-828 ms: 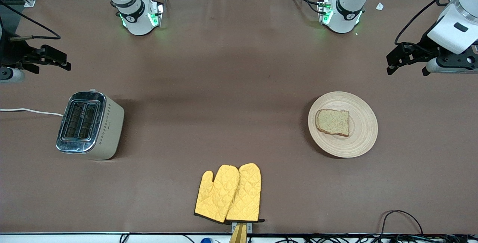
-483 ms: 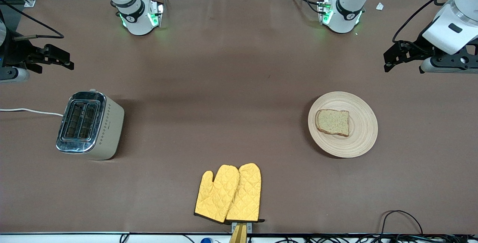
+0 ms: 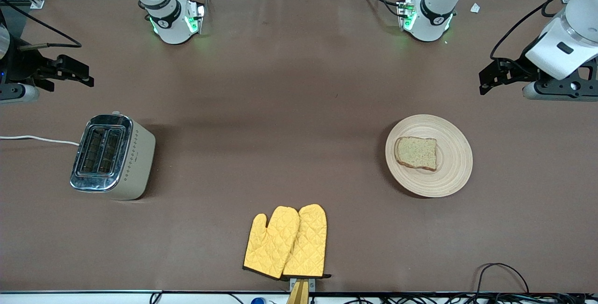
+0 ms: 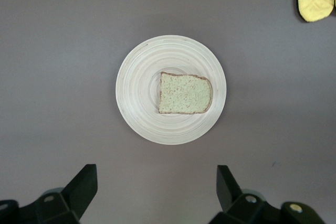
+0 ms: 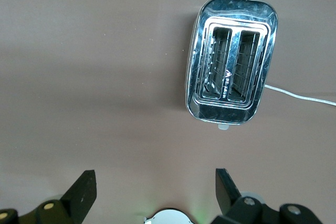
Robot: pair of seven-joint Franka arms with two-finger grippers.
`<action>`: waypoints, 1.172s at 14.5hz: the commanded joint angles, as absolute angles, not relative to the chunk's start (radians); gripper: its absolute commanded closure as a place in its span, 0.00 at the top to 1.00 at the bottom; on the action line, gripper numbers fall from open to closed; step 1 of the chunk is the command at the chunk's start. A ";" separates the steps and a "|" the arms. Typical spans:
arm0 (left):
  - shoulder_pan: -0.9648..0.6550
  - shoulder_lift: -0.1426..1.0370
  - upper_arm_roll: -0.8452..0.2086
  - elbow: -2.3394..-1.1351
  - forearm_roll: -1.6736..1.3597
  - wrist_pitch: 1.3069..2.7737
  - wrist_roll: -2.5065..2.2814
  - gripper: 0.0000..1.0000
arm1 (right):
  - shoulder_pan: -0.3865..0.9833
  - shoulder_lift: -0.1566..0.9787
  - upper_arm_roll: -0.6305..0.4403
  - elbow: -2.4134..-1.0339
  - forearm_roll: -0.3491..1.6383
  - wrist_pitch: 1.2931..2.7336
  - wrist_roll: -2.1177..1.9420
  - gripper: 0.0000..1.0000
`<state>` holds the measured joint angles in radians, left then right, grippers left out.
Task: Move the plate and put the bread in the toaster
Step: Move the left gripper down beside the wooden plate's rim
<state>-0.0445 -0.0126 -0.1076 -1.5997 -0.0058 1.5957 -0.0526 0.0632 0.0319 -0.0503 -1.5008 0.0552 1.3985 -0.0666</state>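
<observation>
both hands wide open & empty: left hand (image 3: 486, 81) nr plate (image 3: 453, 173), right hand (image 3: 84, 77) nr toaster (image 3: 135, 154).

Your left gripper (image 3: 488, 80) hangs at the frame's right edge, fingers spread wide; your right gripper (image 3: 77, 74) hangs at the left edge, fingers likewise apart.

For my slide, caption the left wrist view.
Open left gripper above the bread on the plate.
</observation>
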 commanded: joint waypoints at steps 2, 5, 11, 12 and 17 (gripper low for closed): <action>0.099 0.067 -0.103 -1.594 -0.109 1.578 0.104 1.00 | 0.064 0.015 -0.051 -1.503 0.063 1.388 -0.052 1.00; 0.271 0.249 -0.103 -1.588 -0.285 1.585 0.280 1.00 | 0.064 0.015 -0.052 -1.503 0.063 1.387 -0.052 1.00; 0.463 0.659 -0.104 -1.501 -0.523 1.589 0.633 1.00 | 0.064 0.015 -0.052 -1.505 0.063 1.387 -0.052 1.00; 0.465 0.693 -0.104 -1.485 -0.535 1.589 0.647 1.00 | 0.064 0.015 -0.052 -1.503 0.063 1.387 -0.052 1.00; 0.463 0.800 -0.104 -1.485 -0.624 1.649 0.708 1.00 | 0.064 0.015 -0.052 -1.505 0.063 1.387 -0.052 1.00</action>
<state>0.4649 0.7607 -0.1027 -1.5079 -0.5861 1.6436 0.6724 0.0635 0.0319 -0.0519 -1.4991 0.0553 1.3959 -0.0666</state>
